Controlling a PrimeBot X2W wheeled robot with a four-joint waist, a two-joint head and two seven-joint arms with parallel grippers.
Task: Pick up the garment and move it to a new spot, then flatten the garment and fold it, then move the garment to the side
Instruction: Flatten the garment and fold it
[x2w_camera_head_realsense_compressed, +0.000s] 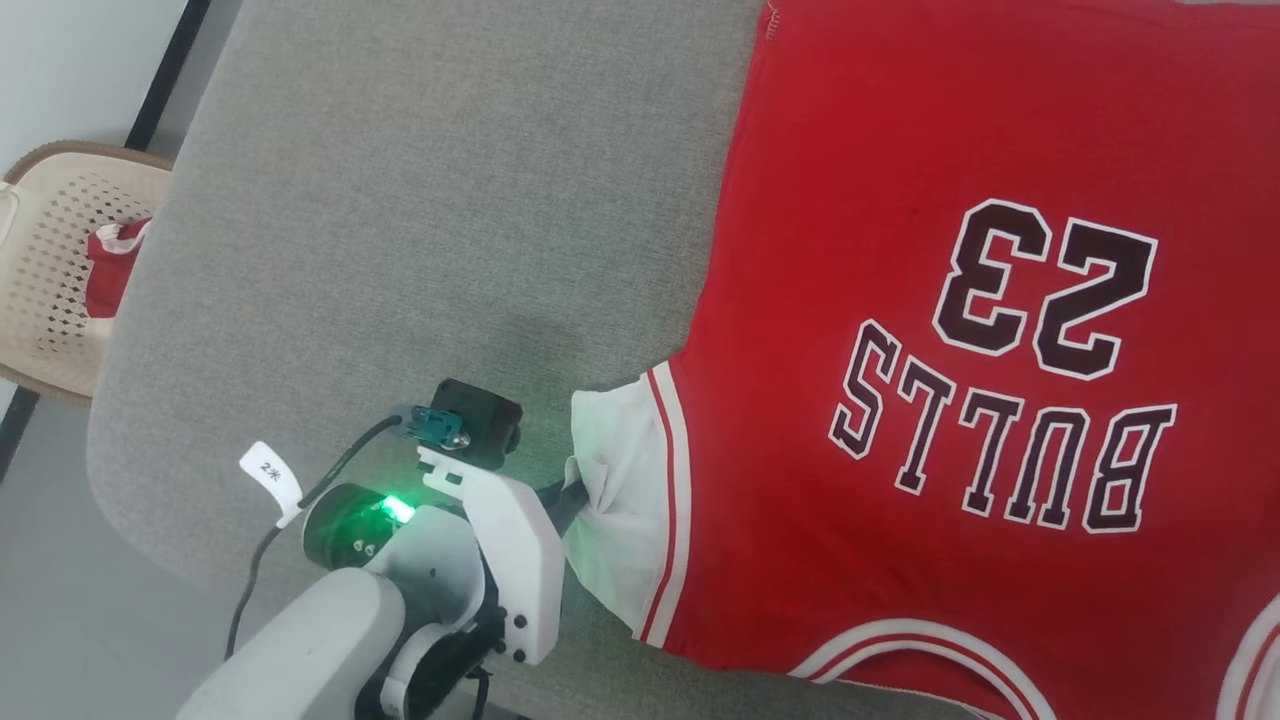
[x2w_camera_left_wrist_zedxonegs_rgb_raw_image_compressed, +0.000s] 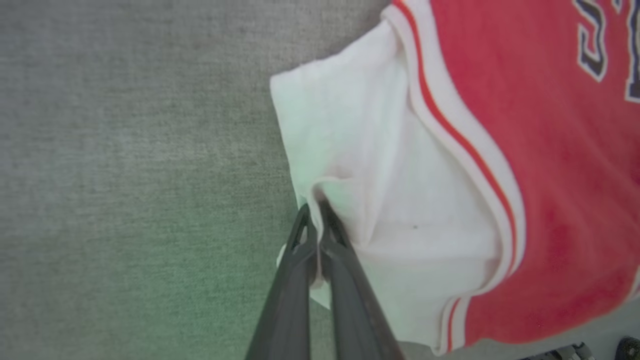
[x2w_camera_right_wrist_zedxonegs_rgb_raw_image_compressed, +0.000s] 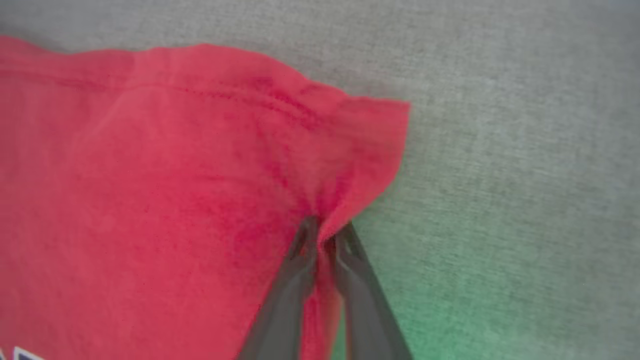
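Note:
The garment (x2w_camera_head_realsense_compressed: 960, 300), a red jersey with "BULLS 23" lettering, lies spread on the grey padded table (x2w_camera_head_realsense_compressed: 450, 200), its print upside down in the head view. My left gripper (x2w_camera_head_realsense_compressed: 575, 497) is shut on the edge of its white sleeve (x2w_camera_left_wrist_zedxonegs_rgb_raw_image_compressed: 360, 165); in the left wrist view the fingers (x2w_camera_left_wrist_zedxonegs_rgb_raw_image_compressed: 345, 280) pinch a fold of white cloth. In the right wrist view my right gripper (x2w_camera_right_wrist_zedxonegs_rgb_raw_image_compressed: 322, 235) is shut on a bunched red corner of the garment (x2w_camera_right_wrist_zedxonegs_rgb_raw_image_compressed: 350, 150) near its hem.
A beige perforated plastic basket (x2w_camera_head_realsense_compressed: 60, 280) stands left of the table with a red and white cloth (x2w_camera_head_realsense_compressed: 108, 265) inside it. Bare grey table surface stretches left of the garment. The table's near edge (x2w_camera_head_realsense_compressed: 150, 540) runs close by my left arm.

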